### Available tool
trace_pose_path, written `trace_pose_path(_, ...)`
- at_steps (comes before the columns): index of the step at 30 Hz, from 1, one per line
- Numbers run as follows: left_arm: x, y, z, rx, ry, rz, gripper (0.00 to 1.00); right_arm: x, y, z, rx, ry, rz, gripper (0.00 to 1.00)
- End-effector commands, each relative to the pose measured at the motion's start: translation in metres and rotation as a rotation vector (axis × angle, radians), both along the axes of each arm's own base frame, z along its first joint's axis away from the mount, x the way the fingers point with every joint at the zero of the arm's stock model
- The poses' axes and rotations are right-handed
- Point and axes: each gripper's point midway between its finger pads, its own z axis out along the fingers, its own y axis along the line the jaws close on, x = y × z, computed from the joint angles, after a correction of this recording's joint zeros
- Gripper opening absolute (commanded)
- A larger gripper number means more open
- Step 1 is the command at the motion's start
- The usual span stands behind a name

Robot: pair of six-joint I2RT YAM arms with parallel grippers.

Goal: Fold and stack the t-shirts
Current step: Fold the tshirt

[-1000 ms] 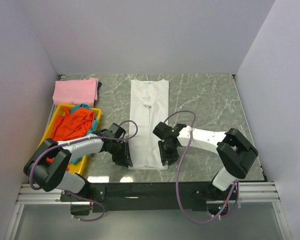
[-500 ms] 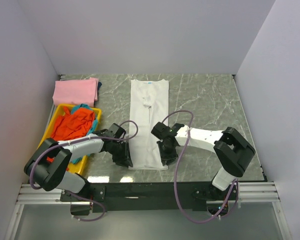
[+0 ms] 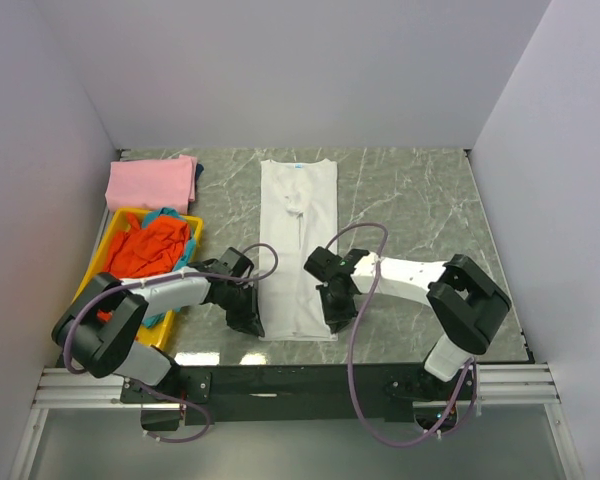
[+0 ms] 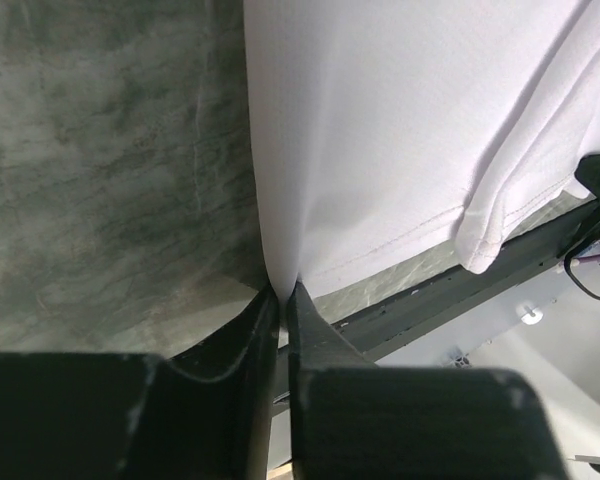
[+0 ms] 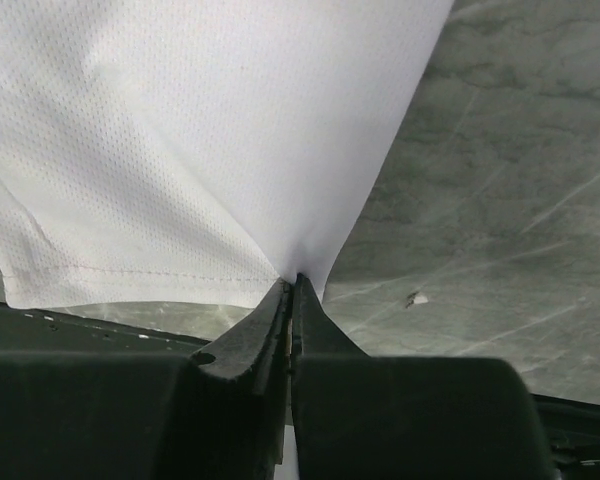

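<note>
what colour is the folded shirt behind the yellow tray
Pink. The shirt shows best from the top external view.

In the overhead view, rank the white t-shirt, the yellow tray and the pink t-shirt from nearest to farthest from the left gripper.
1. white t-shirt: in the middle; the left gripper pinches its near left corner.
2. yellow tray: off to the gripper's left.
3. pink t-shirt: folded beyond the tray, in the far left corner.
</note>
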Motion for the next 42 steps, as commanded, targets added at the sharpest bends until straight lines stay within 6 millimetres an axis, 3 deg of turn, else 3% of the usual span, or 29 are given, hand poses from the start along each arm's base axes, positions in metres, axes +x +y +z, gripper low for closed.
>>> trace_pose_path(1,-0.008,0.021,-0.024,0.133,0.014,-0.008,0.12,-0.001,-0.004,0.011,0.005,-0.037,-0.011,0.03)
trace_pose_path(13,-0.012,0.025,-0.029,0.185,0.018,-0.012,0.06,-0.008,-0.019,0.010,-0.042,-0.031,-0.033,0.04)
trace_pose_path(21,-0.014,0.025,-0.030,0.195,0.018,-0.022,0.06,-0.011,-0.027,0.008,-0.054,-0.027,-0.047,0.16)
trace_pose_path(25,-0.014,0.023,-0.029,0.185,0.014,-0.029,0.06,-0.015,-0.033,0.006,-0.073,-0.017,-0.048,0.28)
trace_pose_path(31,-0.014,0.018,-0.023,0.152,0.000,-0.039,0.14,-0.018,-0.042,0.008,-0.077,-0.028,-0.063,0.41)
trace_pose_path(33,-0.013,0.014,-0.019,0.126,-0.006,-0.040,0.22,-0.017,-0.041,0.013,-0.058,-0.038,-0.064,0.43)
trace_pose_path(38,-0.009,0.011,-0.007,0.100,-0.041,-0.030,0.41,-0.017,-0.022,0.029,0.072,-0.035,-0.041,0.46)
trace_pose_path(42,-0.008,0.012,-0.004,0.102,-0.051,-0.017,0.46,-0.016,-0.016,0.026,0.122,-0.007,-0.040,0.49)
